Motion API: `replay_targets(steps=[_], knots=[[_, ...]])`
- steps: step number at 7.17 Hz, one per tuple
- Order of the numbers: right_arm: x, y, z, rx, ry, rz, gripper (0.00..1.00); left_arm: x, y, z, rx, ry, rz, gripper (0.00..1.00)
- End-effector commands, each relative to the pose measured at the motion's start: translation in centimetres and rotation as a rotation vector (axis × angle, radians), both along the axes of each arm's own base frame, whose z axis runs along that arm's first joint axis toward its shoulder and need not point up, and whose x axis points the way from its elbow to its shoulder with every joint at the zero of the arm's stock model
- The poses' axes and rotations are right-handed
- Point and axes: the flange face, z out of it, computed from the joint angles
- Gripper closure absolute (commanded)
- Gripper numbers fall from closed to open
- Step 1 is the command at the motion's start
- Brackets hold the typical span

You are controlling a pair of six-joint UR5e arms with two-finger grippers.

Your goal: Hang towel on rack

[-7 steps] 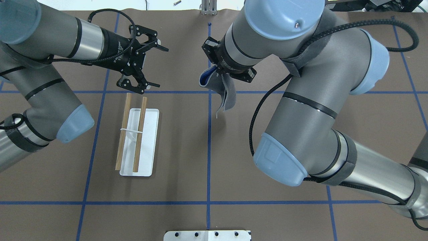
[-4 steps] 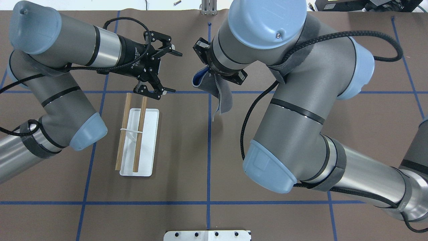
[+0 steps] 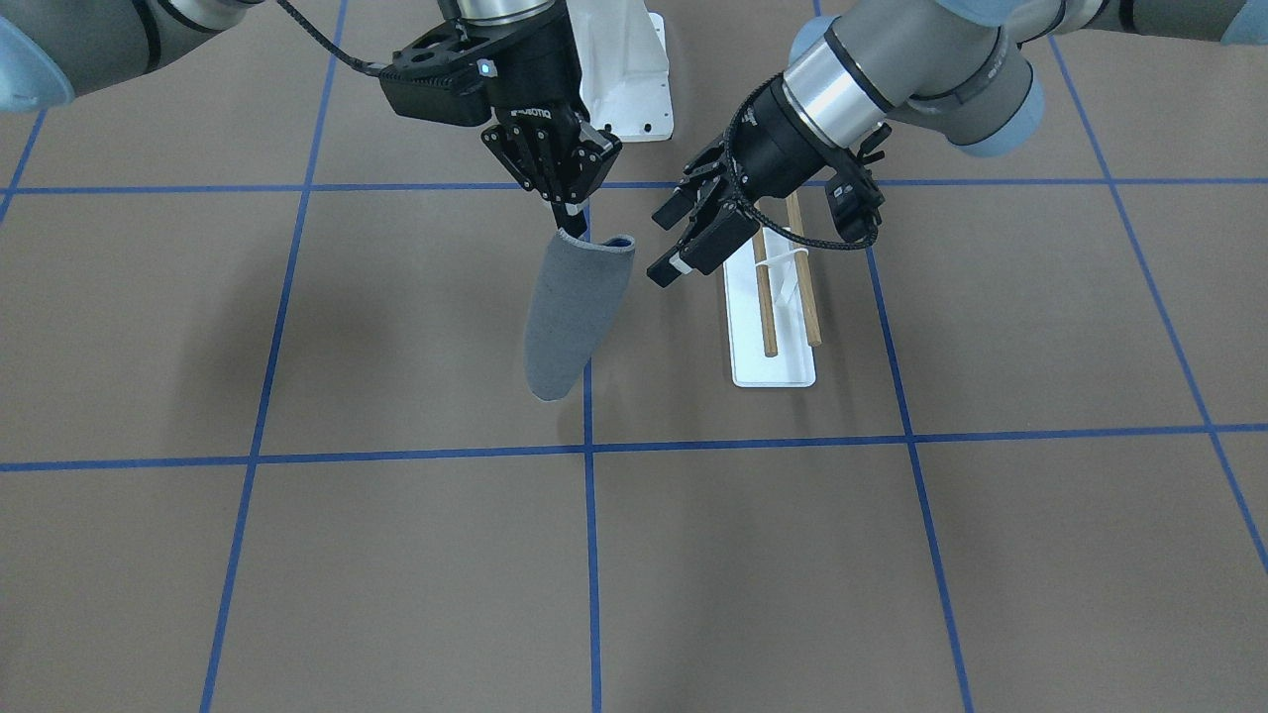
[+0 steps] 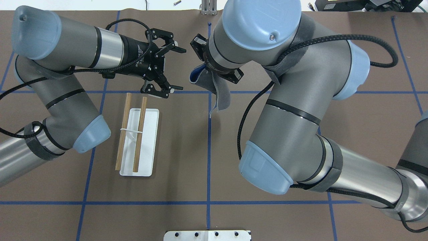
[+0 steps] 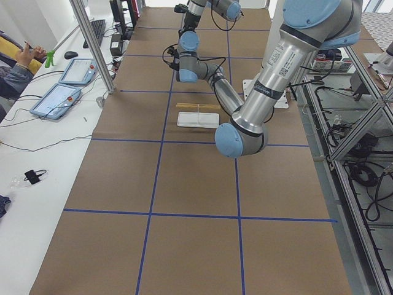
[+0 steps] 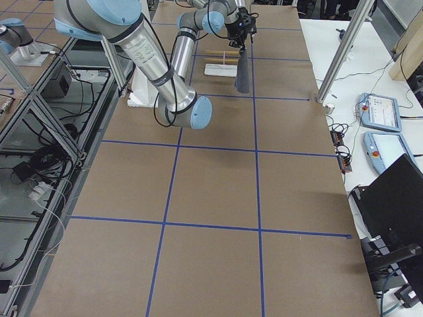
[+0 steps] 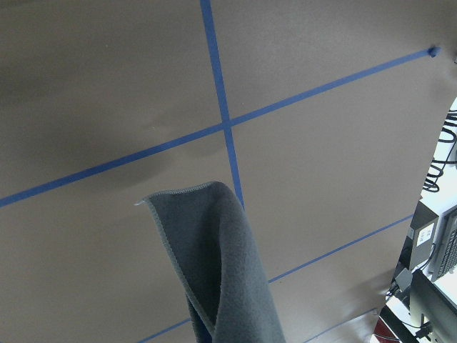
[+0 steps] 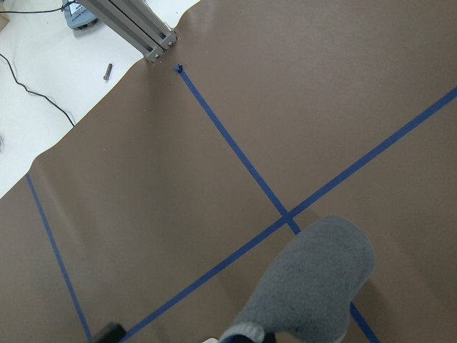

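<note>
The dark grey towel hangs folded above the table, its top corner pinched in my right gripper, which is shut on it. Seen from overhead, the towel dangles below the right wrist near the centre line. My left gripper is open, tilted downward, and faces the towel's upper edge with a small gap between them. In the front view the left gripper holds nothing. The rack, a white base with two wooden dowels, stands just below the left gripper. The left wrist view shows the towel close ahead.
A white bolted pedestal sits at the robot's edge of the table. Blue tape lines grid the brown mat. An aluminium post stands at the far edge. A person sits beside tablets off the table.
The left gripper has moved right, toward the towel, staying open. The right gripper has carried the towel a little left, so the gap between the two has narrowed.
</note>
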Motion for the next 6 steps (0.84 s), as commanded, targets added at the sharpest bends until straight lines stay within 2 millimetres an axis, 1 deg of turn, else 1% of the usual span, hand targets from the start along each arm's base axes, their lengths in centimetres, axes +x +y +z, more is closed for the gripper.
replay_targets(steps=[1,3,4,6], knots=[[0.2,0.15,-0.68,0.002,-0.016,0.006,1.0,0.03,-0.02,0.03,-0.008,0.018,-0.013,0.02],[0.35,0.26,-1.41,-0.013,-0.037,0.02,1.0,0.09,0.18,-0.08,-0.007,0.02,-0.01,0.02],[-0.02,0.39,-1.32,-0.009,-0.03,0.024,1.0,0.01,0.26,-0.29,-0.008,0.025,-0.01,0.03],[-0.5,0.88,-1.36,-0.01,-0.032,0.028,1.0,-0.15,0.54,-0.61,-0.015,0.034,-0.008,0.08]])
